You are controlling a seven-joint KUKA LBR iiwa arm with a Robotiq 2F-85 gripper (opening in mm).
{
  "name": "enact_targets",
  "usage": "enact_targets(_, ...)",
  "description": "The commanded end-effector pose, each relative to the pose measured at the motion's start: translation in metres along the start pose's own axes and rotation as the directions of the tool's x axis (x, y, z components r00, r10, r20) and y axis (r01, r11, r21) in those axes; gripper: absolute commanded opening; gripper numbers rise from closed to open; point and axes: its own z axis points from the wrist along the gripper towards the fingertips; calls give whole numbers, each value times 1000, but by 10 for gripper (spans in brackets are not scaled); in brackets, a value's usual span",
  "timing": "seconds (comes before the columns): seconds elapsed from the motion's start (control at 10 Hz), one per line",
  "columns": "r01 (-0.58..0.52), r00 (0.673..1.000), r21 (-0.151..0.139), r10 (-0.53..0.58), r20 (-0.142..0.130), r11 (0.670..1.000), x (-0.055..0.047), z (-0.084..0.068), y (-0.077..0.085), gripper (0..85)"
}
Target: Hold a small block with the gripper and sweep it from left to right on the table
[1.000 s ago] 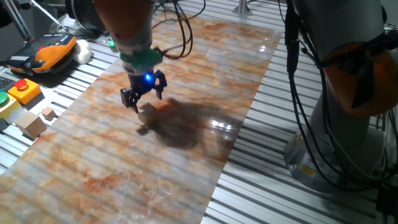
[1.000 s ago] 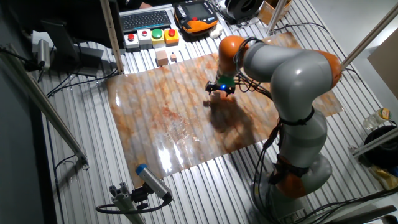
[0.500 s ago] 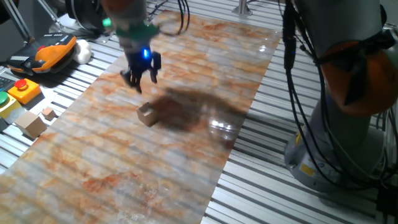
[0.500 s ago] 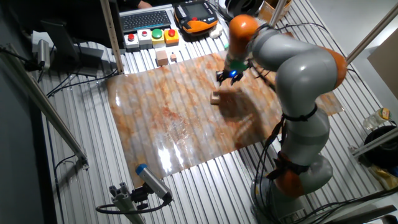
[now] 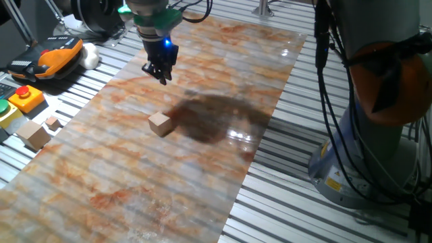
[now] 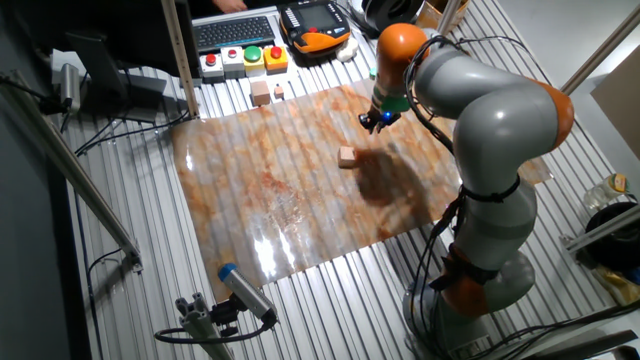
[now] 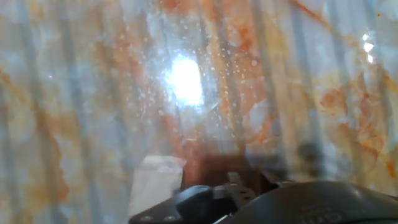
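Observation:
The small block (image 5: 160,124) lies alone on the marbled table (image 5: 135,182), beside the arm's dark shadow. It also shows in the other fixed view (image 6: 347,156) on the table (image 6: 250,190). My gripper (image 5: 160,73), black with a blue light, hangs above the table's far part, well clear of the block and empty, with its fingers apart. It shows in the other fixed view (image 6: 378,122) too. The hand view shows blurred table (image 7: 93,93) with a bright glare, the pale block at the lower left and the dark hand body at the bottom.
A larger tan block (image 5: 34,135) and a tiny cube (image 5: 52,123) sit on the slats left of the sheet, by red (image 5: 23,96) and green button boxes. An orange teach pendant (image 5: 54,54) lies behind. The arm's base (image 5: 378,135) stands at the right.
The gripper was low around the small block a second ago. It has risen and moved toward the far end of the table. The block stays where it was.

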Motion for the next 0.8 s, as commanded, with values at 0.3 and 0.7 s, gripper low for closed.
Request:
enact_targets(0.3,43,999,12,-43,20,999,4,2,4,0)
enact_targets(0.7,56,998,-2,-56,14,998,7,1,6,0)
